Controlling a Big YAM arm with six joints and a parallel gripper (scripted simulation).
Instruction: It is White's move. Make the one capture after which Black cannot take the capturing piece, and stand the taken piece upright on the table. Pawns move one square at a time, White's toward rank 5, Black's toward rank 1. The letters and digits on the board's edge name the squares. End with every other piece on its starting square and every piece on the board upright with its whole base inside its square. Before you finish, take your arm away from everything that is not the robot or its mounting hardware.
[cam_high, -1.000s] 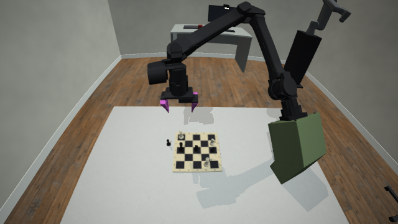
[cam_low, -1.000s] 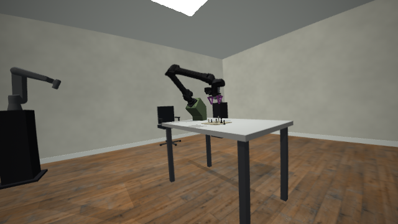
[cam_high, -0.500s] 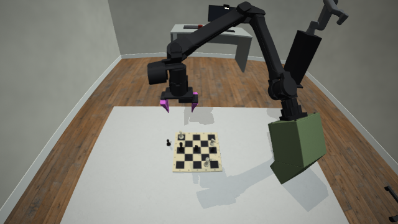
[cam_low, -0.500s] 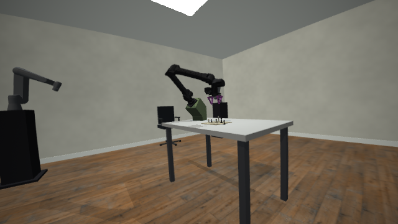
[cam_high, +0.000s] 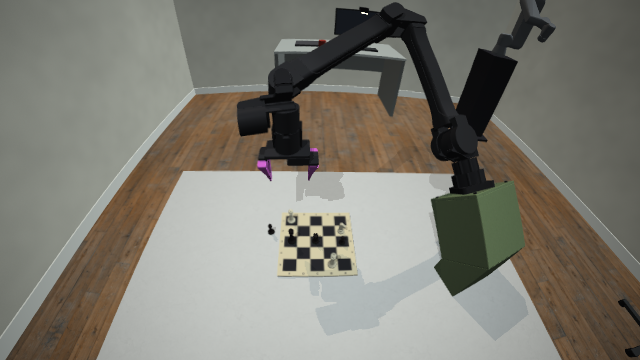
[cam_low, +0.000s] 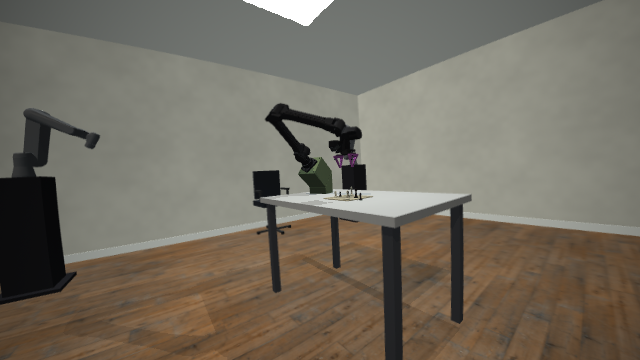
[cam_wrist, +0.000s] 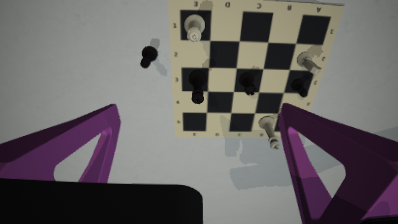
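1. Stood upright on the surface (cam_high: 200, 300), just left of the board (cam_high: 318, 272): black pawn (cam_high: 271, 229).
2. Hung high above the far edge, beyond the board: jaws, spread fully wide, holding nothing.
3. Remained on the board: three black pieces mid-rank, three white pieces.
4. Sat right: green base (cam_high: 480, 235).

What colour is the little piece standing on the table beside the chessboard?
Black; the pawn shows best in the wrist view.

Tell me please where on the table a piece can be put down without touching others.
The table is bare left of the lone black pawn, in front of the chessboard, and between the board and the green base. The board itself is mostly empty. The open end effector hangs above the table's far edge.
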